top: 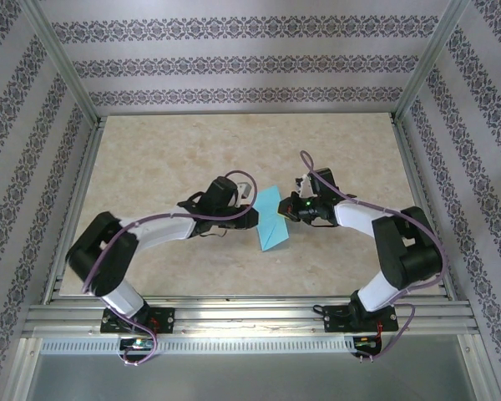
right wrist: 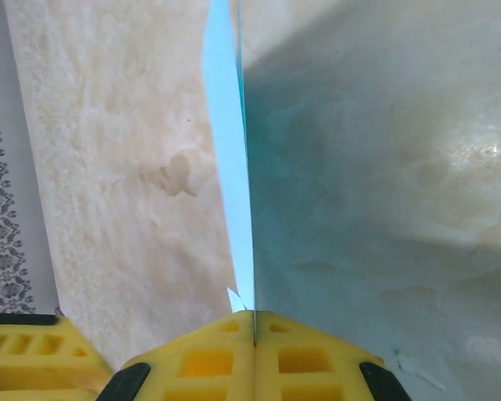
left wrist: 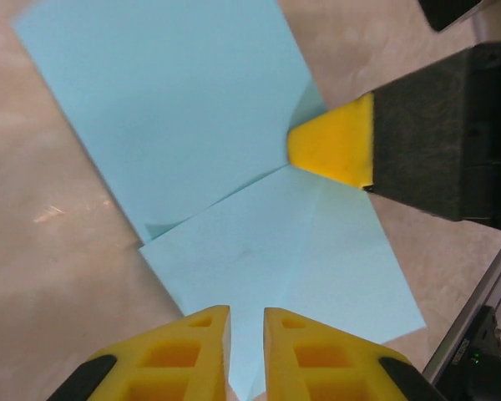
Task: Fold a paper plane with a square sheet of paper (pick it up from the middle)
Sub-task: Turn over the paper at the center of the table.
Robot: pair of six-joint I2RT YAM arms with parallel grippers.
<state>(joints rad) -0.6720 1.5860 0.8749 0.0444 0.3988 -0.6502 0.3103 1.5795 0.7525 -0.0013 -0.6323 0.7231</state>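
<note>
Paper (top: 270,221) is sitting partly folded just ahead of the left pincer (left wrist: 246,324), whose jaws are standing slightly apart; the right pincer (right wrist: 253,322) is clamping its raised edge; only early folds are showing, most folding is remaining

— Pictured from overhead: beige marble-patterned tabletop (top: 167,150), flat and glossy, bordered by silver aluminium frame rails (top: 250,313).
— Beyond the rails?
— Pale wallpapered walls (top: 250,67) on three sides, banded with dark floral stripes; slanted silver aluminium corner posts (top: 63,63) left and right.
— At the near edge?
— White perforated strip (top: 234,344) just below the near rails, then a plain grey panel (top: 250,380). Close up from the right wrist, cloudy tan veining and a bright glint on the same tabletop.
</note>
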